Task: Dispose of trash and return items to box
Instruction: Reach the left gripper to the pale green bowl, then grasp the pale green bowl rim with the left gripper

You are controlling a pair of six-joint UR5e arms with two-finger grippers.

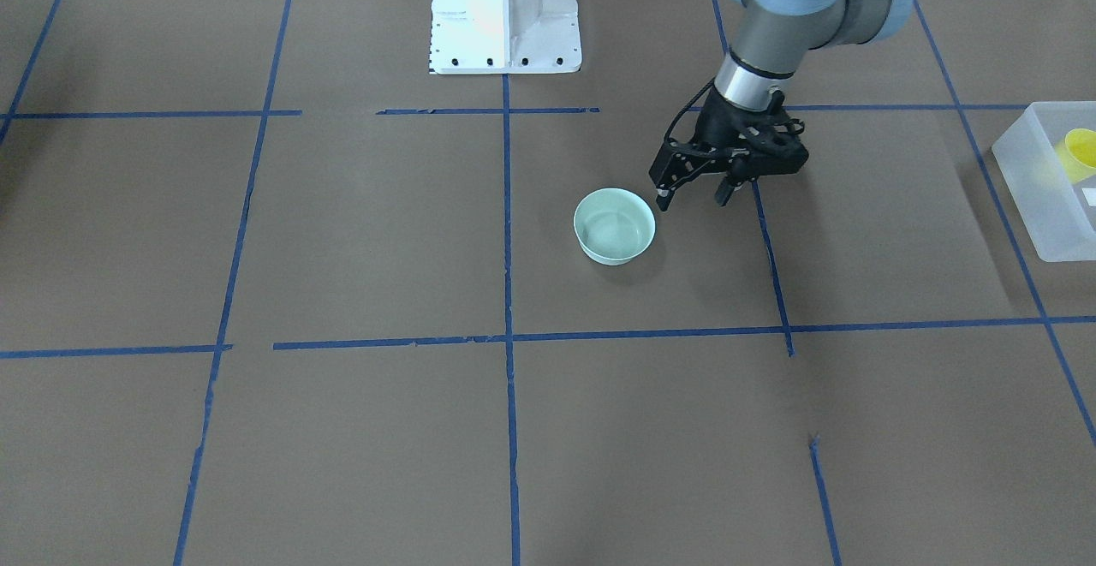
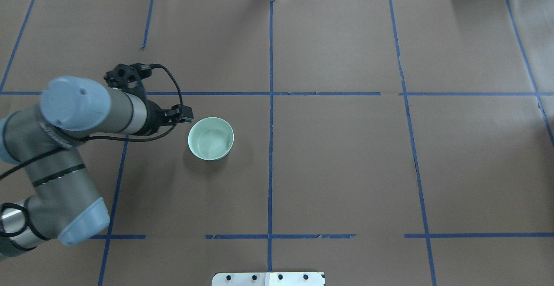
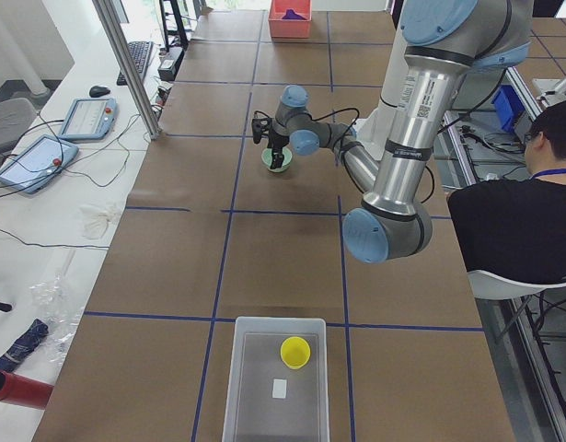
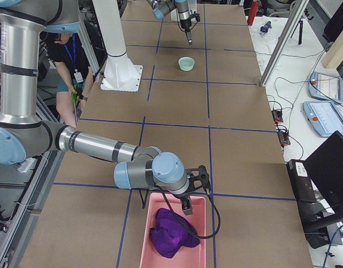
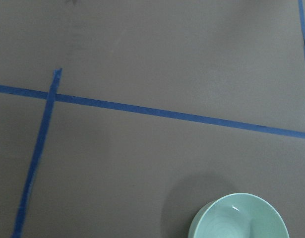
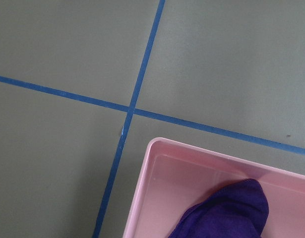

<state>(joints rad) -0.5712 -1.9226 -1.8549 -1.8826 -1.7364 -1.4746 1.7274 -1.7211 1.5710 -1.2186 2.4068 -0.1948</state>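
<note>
The yellow cup [image 3: 295, 352] is inside the frosted box [image 3: 255, 410] at the table's end on the robot's left. The front-facing view catches only 1 end of that box, and the overhead view misses it. The mint bowl [image 1: 614, 225] stands upright, well apart from the box. The left gripper [image 1: 693, 195] hangs just beside the bowl's rim, its 2 fingers spread, holding nothing. Only the right-end view shows the right gripper [image 4: 186, 207], over the pink bin [image 4: 200, 248] holding purple cloth [image 4: 170, 239]; I cannot tell its claw state.

Brown papered table [image 1: 342, 232], blue tape grid [image 1: 508, 232]; on it mint bowl [image 1: 614, 225], frosted box [image 1: 1039, 205], pink tray [image 6: 172, 188], white robot base [image 1: 505, 26].
</note>
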